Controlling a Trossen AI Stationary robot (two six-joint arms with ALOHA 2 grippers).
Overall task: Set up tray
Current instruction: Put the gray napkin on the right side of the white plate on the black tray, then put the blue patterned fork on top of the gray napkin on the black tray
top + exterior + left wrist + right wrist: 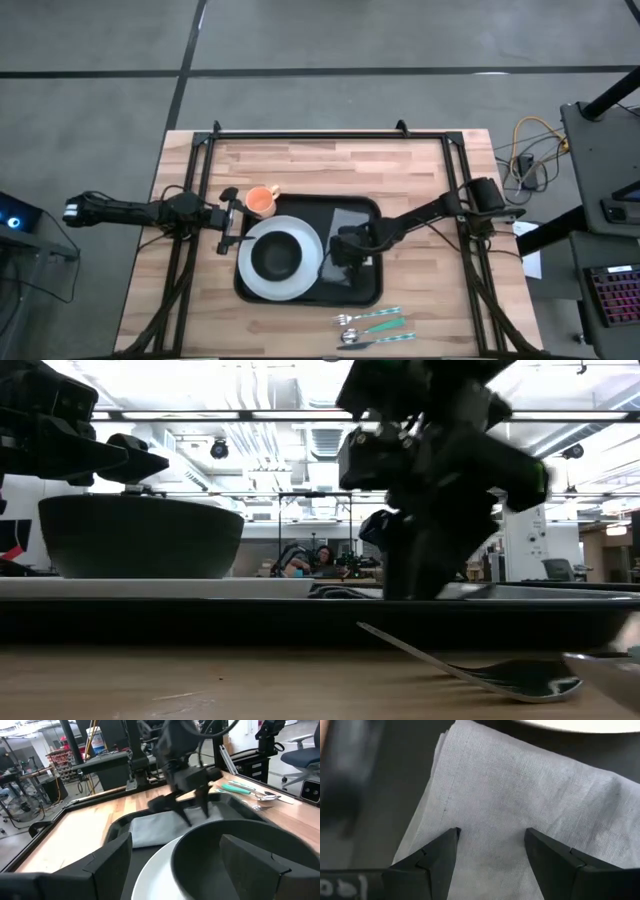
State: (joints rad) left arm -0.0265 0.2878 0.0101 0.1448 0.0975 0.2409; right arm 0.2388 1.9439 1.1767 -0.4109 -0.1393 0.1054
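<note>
The black tray [366,285] lies in the middle of the table. A white plate [308,240] with a dark bowl [276,258] sits on its left half. A grey napkin [352,218] lies flat on its right half. An orange cup [261,201] stands by the tray's far left corner. My right gripper [492,840] is open and points down over the napkin [520,795]. My left gripper [232,228] hangs open beside the plate's left edge, near the cup, and the bowl [235,855] shows just beyond its fingers. My right gripper's open fingertips [187,820] stand right at the napkin's surface [490,820], coming from above and pointing down. I cannot tell whether they touch it. The napkin lies flat on the tray floor.
A fork, a spoon and a knife with teal handles [375,328] lie on the table near the tray's near right corner; the fork [500,675] shows in the low view. Bare wood lies left and right of the tray. A black frame [330,133] runs along the far edge.
</note>
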